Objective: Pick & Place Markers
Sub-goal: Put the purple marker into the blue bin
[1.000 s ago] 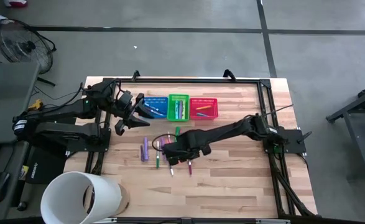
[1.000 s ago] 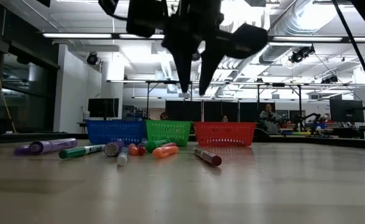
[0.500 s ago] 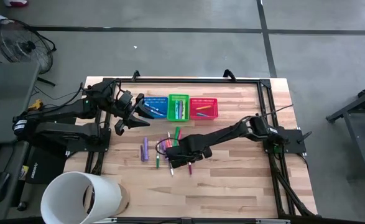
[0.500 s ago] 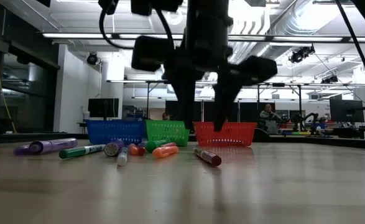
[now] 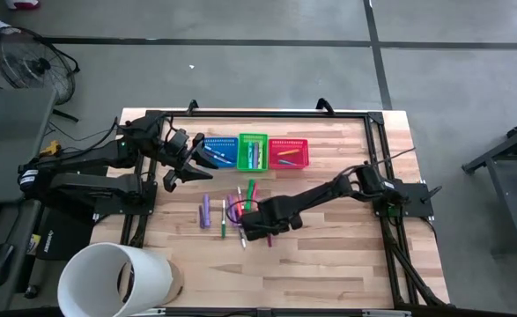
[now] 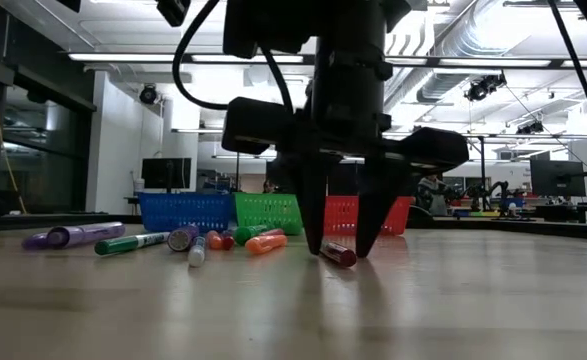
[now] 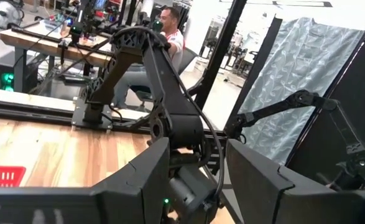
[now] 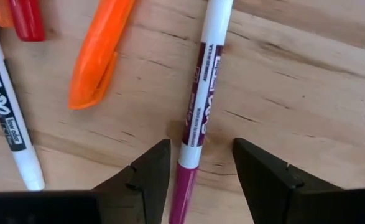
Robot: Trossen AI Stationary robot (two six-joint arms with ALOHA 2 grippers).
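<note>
Left gripper [image 5: 190, 164] raised beside blue basket [image 5: 220, 151], fingers apart, nothing held. Loose markers [image 5: 205, 211] scattered mid-table before 3 baskets. Right gripper [image 6: 339, 245] down at tabletop, fingers parted astride maroon marker [image 8: 198, 112], not clamped.

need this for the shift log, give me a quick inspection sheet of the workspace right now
surface: wooden table, bare boards toward the near edge
job's things: loose markers mid-table; a maroon marker lies flat between the right hand's fingers
clutter: blue basket, green basket, red basket in a row, markers inside; white bucket at the corner
grippers: right hand open, down at the table; left hand open, waiting beside the blue basket
cables: black cable looped by the right hand
surroundings: floor fan, seated person
</note>
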